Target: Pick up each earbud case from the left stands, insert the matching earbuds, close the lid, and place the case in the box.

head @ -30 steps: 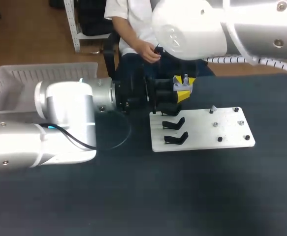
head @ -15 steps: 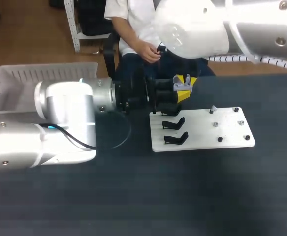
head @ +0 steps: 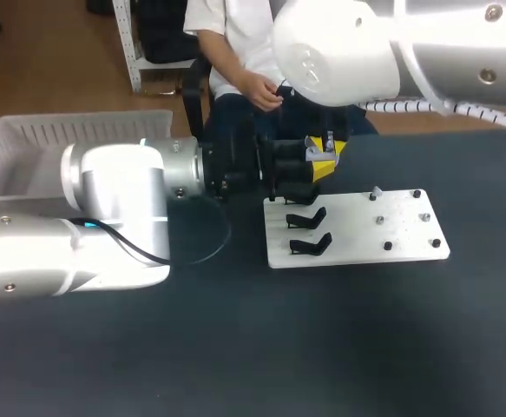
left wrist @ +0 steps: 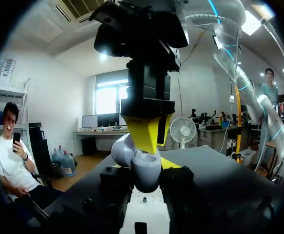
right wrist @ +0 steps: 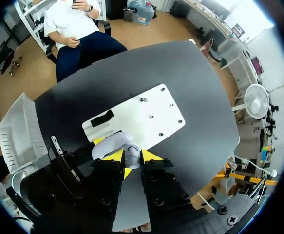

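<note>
Dark table (head: 235, 347) below, my left fingers (left wrist: 180, 180) grip the open case (left wrist: 144, 173) just over the white board (head: 409, 243)'s far corner. My right fingers (left wrist: 142, 134), pinched together, have dipped slightly into it, probably seating an earbud.

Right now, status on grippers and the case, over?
Left gripper shut on the earbud case, lid open. Right gripper directly above, against it. Three stands on the board empty. No obstruction seen.

right arm (head: 339, 52) housing crept slightly right, and right gripper (head: 324, 165) dipped a hair lower over the lavender earbud case (head: 315, 153), barely any travel.
</note>
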Tool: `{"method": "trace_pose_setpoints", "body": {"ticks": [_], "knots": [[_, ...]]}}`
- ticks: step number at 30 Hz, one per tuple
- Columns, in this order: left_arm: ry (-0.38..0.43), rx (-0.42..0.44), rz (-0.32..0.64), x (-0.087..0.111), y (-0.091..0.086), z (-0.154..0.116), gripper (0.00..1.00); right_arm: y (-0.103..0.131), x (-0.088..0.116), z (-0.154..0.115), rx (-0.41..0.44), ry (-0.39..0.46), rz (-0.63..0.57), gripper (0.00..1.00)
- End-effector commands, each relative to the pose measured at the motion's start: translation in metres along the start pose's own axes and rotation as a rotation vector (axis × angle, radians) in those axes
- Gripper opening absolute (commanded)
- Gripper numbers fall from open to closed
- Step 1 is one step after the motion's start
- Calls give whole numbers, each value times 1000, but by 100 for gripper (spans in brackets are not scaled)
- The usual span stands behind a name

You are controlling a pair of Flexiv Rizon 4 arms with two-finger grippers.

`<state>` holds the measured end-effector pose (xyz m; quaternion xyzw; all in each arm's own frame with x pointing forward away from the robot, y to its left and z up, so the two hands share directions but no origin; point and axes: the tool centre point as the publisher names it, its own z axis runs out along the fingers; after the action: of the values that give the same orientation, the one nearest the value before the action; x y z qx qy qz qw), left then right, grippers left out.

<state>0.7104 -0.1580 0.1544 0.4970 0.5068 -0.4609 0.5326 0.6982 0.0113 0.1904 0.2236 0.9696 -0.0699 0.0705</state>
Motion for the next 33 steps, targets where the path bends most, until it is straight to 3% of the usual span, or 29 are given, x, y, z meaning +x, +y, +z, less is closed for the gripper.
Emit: {"method": "trace_pose_setpoints", "body": {"ticks": [1,10,11,13,15,24,28,30,32,33], "knots": [[-6,-9,4,1,-2,0,0,3,-1,7,10,10,0,0],[-6,-9,4,1,-2,0,0,1,0,9,7,17,2,0],[-6,-9,4,1,-2,0,0,0,0,9,6,17,1,8],[-6,-9,4,1,-2,0,0,0,0,9,4,14,0,34],[-6,-9,4,1,-2,0,0,0,1,8,2,11,0,46],[-6,-9,4,1,-2,0,0,-6,11,-3,-8,-17,-33,56],[-6,-9,4,1,-2,0,0,-17,18,-16,-62,-50,-83,84],[-6,-9,4,1,-2,0,0,-19,22,-21,-87,-81,-124,87],[-6,-9,4,1,-2,0,0,-23,24,-28,-130,-104,-157,99],[-6,-9,4,1,-2,0,0,-25,25,-31,-160,-112,-179,100]]}}
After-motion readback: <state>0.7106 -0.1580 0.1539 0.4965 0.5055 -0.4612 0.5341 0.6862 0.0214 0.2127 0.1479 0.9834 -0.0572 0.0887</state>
